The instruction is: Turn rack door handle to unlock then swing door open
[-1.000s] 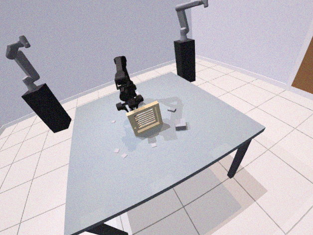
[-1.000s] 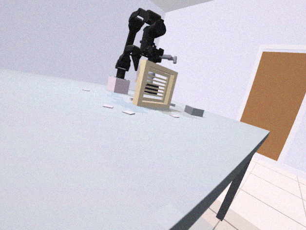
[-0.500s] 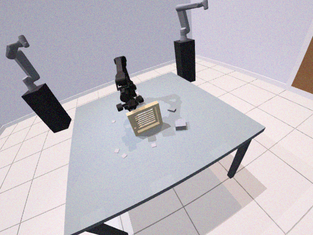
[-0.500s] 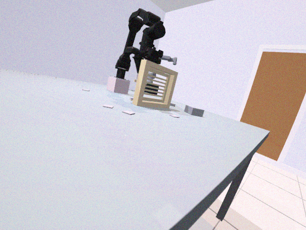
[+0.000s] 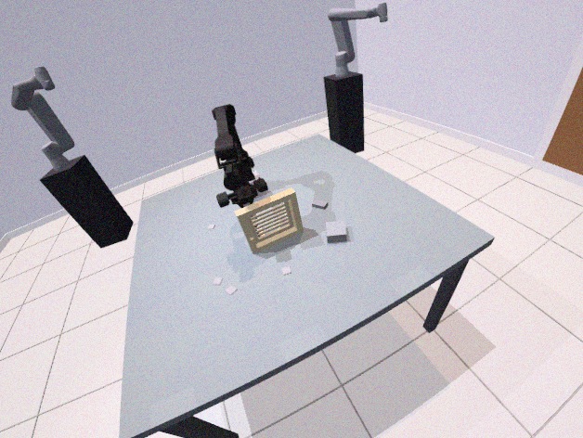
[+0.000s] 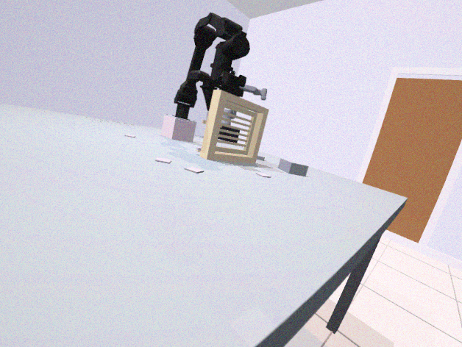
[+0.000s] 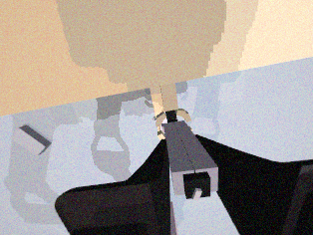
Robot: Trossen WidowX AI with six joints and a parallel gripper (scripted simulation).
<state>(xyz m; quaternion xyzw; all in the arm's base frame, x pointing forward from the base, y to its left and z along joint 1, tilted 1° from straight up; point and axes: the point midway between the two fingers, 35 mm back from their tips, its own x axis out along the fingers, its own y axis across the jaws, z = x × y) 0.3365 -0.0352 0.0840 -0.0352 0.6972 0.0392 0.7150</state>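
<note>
The light wooden rack frame (image 5: 247, 231) (image 6: 211, 126) (image 7: 30, 80) stands upright on the table (image 5: 301, 320) (image 6: 149, 238). Its slatted panel lies flush inside the frame, with no swing visible. The handle (image 7: 189, 149) is a dark grey upright block on the arm's side of the rack, joined by a pale stem with ring-like parts. My gripper (image 7: 178, 140) is shut on the handle, a black finger on each side, just outside the frame. In the top and exterior views the rack hides the fingertips. How far the handle is turned is hard to tell.
A larger grey block (image 5: 336, 229) (image 6: 293, 167) and a smaller grey block (image 5: 319, 203) (image 7: 35, 139) lie beside the rack. Several thin pale tiles lie around it, one at the front (image 5: 286, 270). A pink box (image 6: 178, 128) stands by the arm's base. Two grey arms on black pedestals stand beyond the table.
</note>
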